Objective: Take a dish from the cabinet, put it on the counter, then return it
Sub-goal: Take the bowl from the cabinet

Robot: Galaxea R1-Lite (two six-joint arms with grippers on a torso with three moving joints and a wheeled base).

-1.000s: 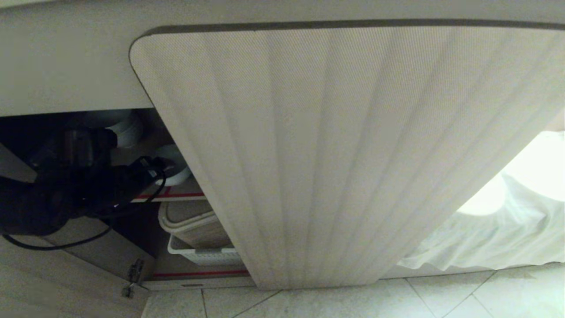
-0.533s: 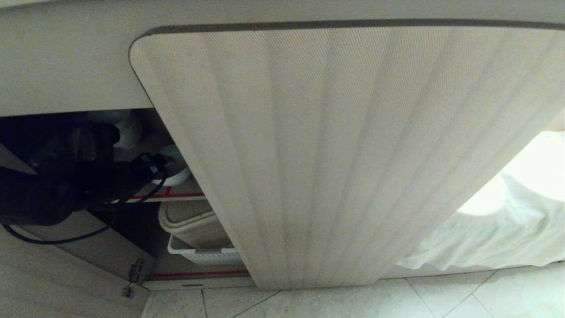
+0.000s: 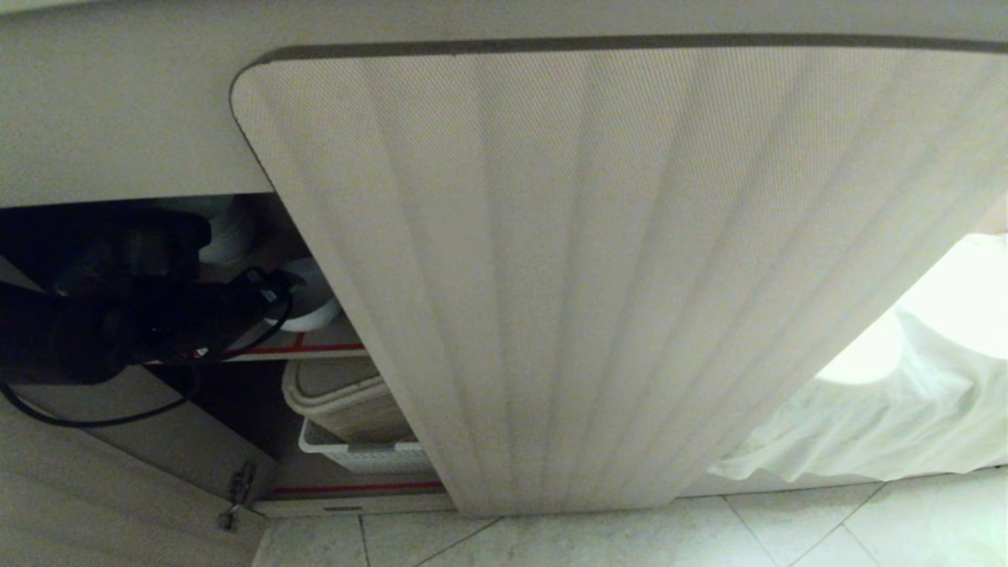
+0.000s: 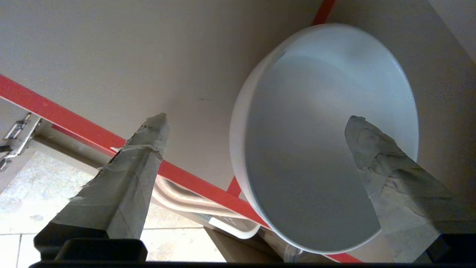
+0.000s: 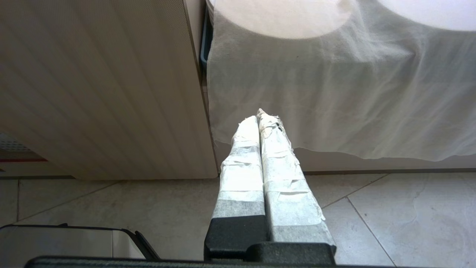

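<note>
dish (image 4: 319, 149) on cabinet shelf (image 4: 111, 67) | left hand (image 4: 256, 123) spread, one finger inside | ribbed door (image 3: 614, 276) blocks view | right hand (image 5: 260, 119) pressed together

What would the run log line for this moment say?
left hand: open, astride bowl rim on cabinet shelf, no grip | right hand: shut, idle above floor

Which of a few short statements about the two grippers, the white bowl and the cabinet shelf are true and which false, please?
1. The left gripper is open. True.
2. The bowl hangs clear of the shelf. False: it sits at the shelf's red-lined edge.
3. The right gripper is shut. True.
4. The right gripper holds the white cloth. False: it holds nothing.
5. One left finger overlaps the bowl in the wrist view. True.
</note>
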